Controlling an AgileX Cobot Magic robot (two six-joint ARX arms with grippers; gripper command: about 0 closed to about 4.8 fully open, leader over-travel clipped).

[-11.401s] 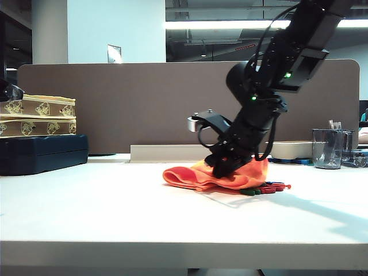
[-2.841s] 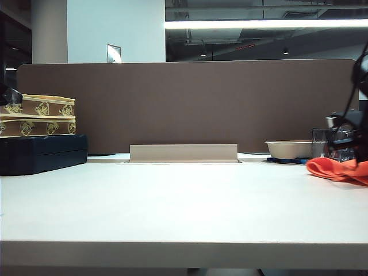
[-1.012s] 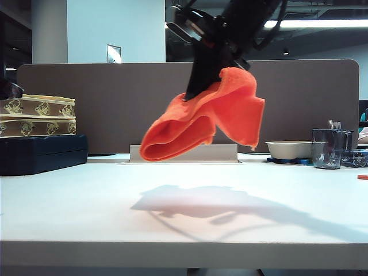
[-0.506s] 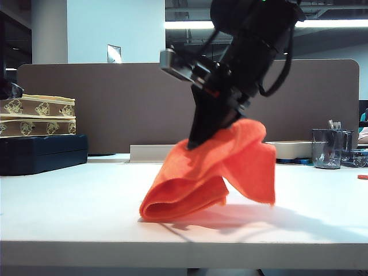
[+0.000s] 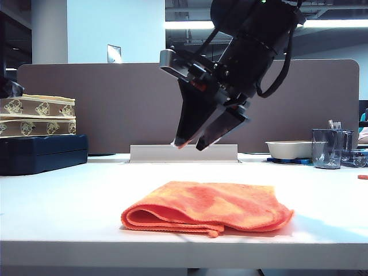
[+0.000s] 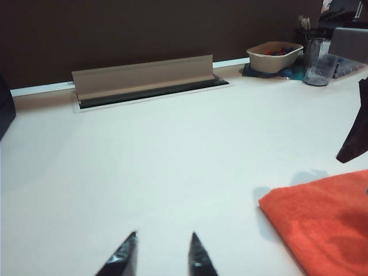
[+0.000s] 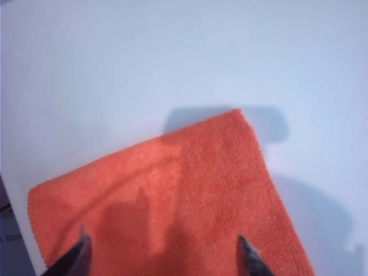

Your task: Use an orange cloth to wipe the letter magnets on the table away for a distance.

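The orange cloth (image 5: 207, 207) lies folded and flat on the table (image 5: 69, 201), near its front edge. My right gripper (image 5: 190, 145) hangs above the cloth, pointing down, open and holding nothing. In the right wrist view its fingertips stand wide apart over the cloth (image 7: 172, 190), the right gripper (image 7: 162, 236) clear of the fabric. My left gripper (image 6: 163, 236) is open over bare table, to the left of the cloth (image 6: 322, 218). A tiny red piece (image 5: 362, 177) at the table's far right looks like one of the letter magnets; others seem to be in the beige bowl.
A dark blue case (image 5: 40, 152) with stacked boxes (image 5: 37, 115) sits at the left. A beige bowl (image 5: 287, 149) and a clear cup (image 5: 328, 148) stand back right. A beige cable-slot cover (image 5: 184, 153) runs along the brown partition (image 5: 115, 103).
The right gripper lowered the hanging cloth onto the table, then opened and let it go. The cloth now lies flat and the gripper stands above it. The left gripper kept still.
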